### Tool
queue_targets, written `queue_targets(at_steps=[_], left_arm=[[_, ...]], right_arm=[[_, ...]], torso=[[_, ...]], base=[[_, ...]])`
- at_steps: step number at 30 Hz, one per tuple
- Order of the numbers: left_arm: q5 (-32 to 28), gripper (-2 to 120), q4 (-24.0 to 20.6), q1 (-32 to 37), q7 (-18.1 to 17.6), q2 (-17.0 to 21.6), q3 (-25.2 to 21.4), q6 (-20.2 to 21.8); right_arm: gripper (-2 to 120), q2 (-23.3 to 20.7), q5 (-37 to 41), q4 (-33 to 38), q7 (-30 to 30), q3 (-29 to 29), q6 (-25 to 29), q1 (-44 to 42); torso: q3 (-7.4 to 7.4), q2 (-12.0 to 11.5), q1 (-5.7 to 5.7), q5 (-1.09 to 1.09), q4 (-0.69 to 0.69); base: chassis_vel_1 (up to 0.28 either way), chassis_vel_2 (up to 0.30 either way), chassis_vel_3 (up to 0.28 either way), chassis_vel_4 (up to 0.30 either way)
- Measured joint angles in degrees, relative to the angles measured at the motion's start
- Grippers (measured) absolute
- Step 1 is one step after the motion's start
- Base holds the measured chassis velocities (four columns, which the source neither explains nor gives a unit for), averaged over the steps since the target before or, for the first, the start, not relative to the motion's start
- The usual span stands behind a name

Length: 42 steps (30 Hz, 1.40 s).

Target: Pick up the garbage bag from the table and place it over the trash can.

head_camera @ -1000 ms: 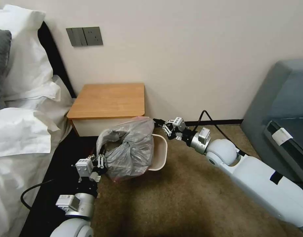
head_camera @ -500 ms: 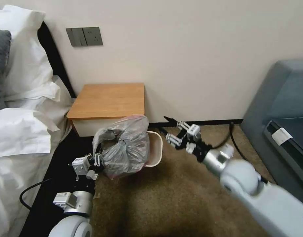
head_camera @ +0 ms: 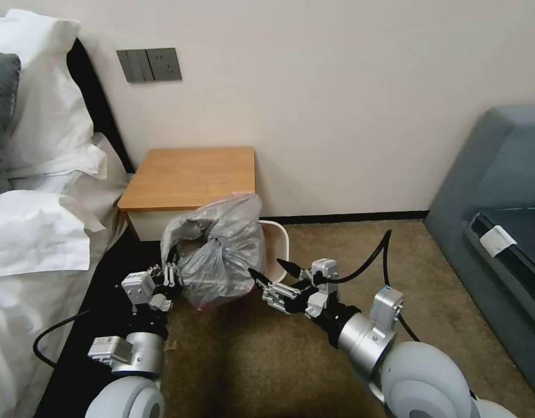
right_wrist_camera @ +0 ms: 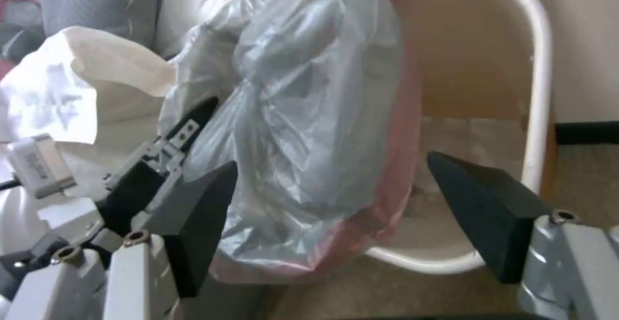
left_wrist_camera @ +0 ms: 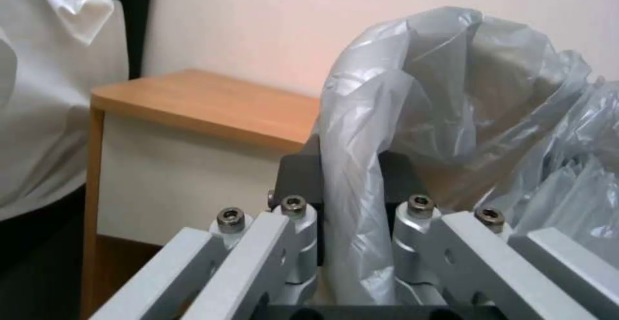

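Grey translucent garbage bag (head_camera: 218, 249) bunched up, draped over the left half of the cream-white trash can (head_camera: 281, 235), pinkish edge hanging at its lower side. Bag not spread over the rim; right part of the can opening bare. Can stands on brown carpet (head_camera: 314, 360), at 5 o'clock of the wooden nightstand (head_camera: 192, 177), just beside it. Nightstand top bare.

Left gripper (head_camera: 170, 276) at 8 o'clock of the bag, fingers narrow, pinching a fold of bag plastic; left wrist view shows the fold (left_wrist_camera: 351, 204) running down between the two finger linkages. Bag is lifted by this grip on that side.

Right gripper (head_camera: 270, 278) at 5 o'clock of the bag, low in front of the can, jaws spread wide, nothing in them. In the right wrist view one black fingertip (right_wrist_camera: 200, 218) sits against the bag's lower bulge (right_wrist_camera: 309, 131), the other fingertip (right_wrist_camera: 483, 213) in front of the can's near rim (right_wrist_camera: 425, 262); actual touch can't be told.

White bed linen (head_camera: 35, 232) at 9 o'clock, grey sofa (head_camera: 499, 191) at 3 o'clock.
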Motion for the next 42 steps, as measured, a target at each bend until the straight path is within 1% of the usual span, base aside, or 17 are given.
queue_targets(at_steps=[15, 17, 19, 20, 22, 23, 24, 26, 27, 29, 30, 32, 33, 35, 36, 38, 42], left_arm=[[-0.02, 11, -0.90, 0.31, 0.12, -0.39, 0.49, 0.07], [-0.02, 11, -0.95, 0.47, 0.13, -0.43, 0.51, 0.07], [-0.02, 11, -1.03, 0.61, 0.14, -0.42, 0.51, 0.07], [-0.02, 11, -1.03, 0.61, 0.14, -0.42, 0.51, 0.07], [-0.02, 11, -1.07, 0.62, 0.14, -0.42, 0.45, 0.07], [-0.02, 11, -1.07, 0.59, 0.14, -0.41, 0.43, 0.07], [-0.02, 11, -1.07, 0.59, 0.14, -0.41, 0.43, 0.07], [-0.02, 11, -1.07, 0.48, 0.14, -0.41, 0.41, 0.07], [-0.02, 11, -1.07, 0.48, 0.14, -0.41, 0.41, 0.07], [-0.02, 11, -1.00, 0.42, 0.14, -0.45, 0.42, 0.07], [-0.02, 11, -1.00, 0.42, 0.14, -0.45, 0.42, 0.07], [-0.03, 11, -0.92, 0.42, 0.13, -0.52, 0.44, 0.08], [-0.03, 11, -0.92, 0.42, 0.13, -0.52, 0.44, 0.08], [-0.04, 11, -0.92, 0.44, 0.10, -0.52, 0.41, 0.07], [-0.04, 11, -0.92, 0.44, 0.10, -0.52, 0.41, 0.07], [-0.13, 11, -0.92, 0.42, 0.07, -0.50, 0.27, 0.09], [-0.46, 11, -0.93, 0.31, -0.02, -0.46, 0.03, 0.17]], right_arm=[[79, 0.72, -1.34, -2.79, -2.82, -1.75, 0.67, 2.26], [72, 0.96, -1.77, -3.12, -3.44, -2.11, 0.84, 2.53], [62, 1.00, -2.22, -3.37, -3.88, -2.22, 1.18, 2.72], [62, 1.00, -2.22, -3.37, -3.88, -2.22, 1.18, 2.72], [53, 1.04, -2.51, -3.47, -4.08, -2.23, 1.45, 2.76], [47, 1.03, -2.68, -3.47, -4.24, -2.21, 1.68, 2.74], [47, 1.03, -2.68, -3.47, -4.24, -2.21, 1.68, 2.74], [36, 0.87, -3.21, -3.47, -4.72, -2.03, 2.07, 2.63], [36, 0.87, -3.21, -3.47, -4.72, -2.03, 2.07, 2.63], [25, 0.80, -3.55, -3.46, -4.99, -1.95, 2.39, 2.48], [25, 0.80, -3.55, -3.46, -4.99, -1.95, 2.39, 2.48], [15, 0.80, -4.04, -3.49, -5.36, -1.92, 2.74, 2.31], [15, 0.80, -4.04, -3.49, -5.36, -1.92, 2.74, 2.31], [4, 0.80, -4.37, -3.52, -5.60, -1.91, 3.03, 2.25], [4, 0.80, -4.37, -3.52, -5.60, -1.91, 3.03, 2.25], [0, 0.81, -4.97, -3.55, -5.81, -1.83, 3.28, 2.19], [0, 0.74, -6.33, -3.48, -6.17, -1.59, 3.85, 1.34]], torso=[[0.00, 0.00, 0.00, 0.00, 0.00], [0.00, 0.00, 0.00, 0.00, 0.00], [0.00, 0.00, 0.00, 0.00, 0.00], [0.00, 0.00, 0.00, 0.00, 0.00], [0.00, 0.00, 0.00, 0.00, 0.00], [0.00, -0.01, 0.00, 0.00, 0.00], [0.00, -0.01, 0.00, 0.00, 0.00], [0.00, 0.00, 0.00, 0.00, -0.01], [0.00, 0.00, 0.00, 0.00, -0.01], [0.00, -0.01, 0.00, 0.00, -0.01], [0.00, -0.01, 0.00, 0.00, -0.01], [0.00, -0.01, 0.00, 0.00, -0.01], [0.00, -0.01, 0.00, 0.00, -0.01], [0.00, -0.01, 0.00, 0.00, 0.00], [0.00, -0.01, 0.00, 0.00, 0.00], [0.00, -0.01, 0.00, 0.00, 0.00], [0.00, -0.01, 0.00, 0.00, 0.00]], base=[[0.000, 0.000, 0.000, 0.000], [0.000, 0.000, 0.000, 0.000], [0.000, 0.000, 0.000, 0.000], [0.000, 0.000, 0.000, 0.000], [0.000, 0.000, 0.000, 0.000], [0.000, 0.000, 0.000, 0.000], [0.000, 0.000, 0.000, 0.000], [0.000, 0.000, 0.000, 0.000], [0.000, 0.000, 0.000, 0.000], [0.000, 0.000, 0.000, 0.000], [0.000, 0.000, 0.000, 0.000], [0.000, 0.000, 0.000, 0.000], [0.000, 0.000, 0.000, 0.000], [0.000, 0.000, 0.000, 0.000], [0.000, 0.000, 0.000, 0.000], [0.000, 0.000, 0.000, 0.000], [0.000, 0.000, 0.000, 0.000]])
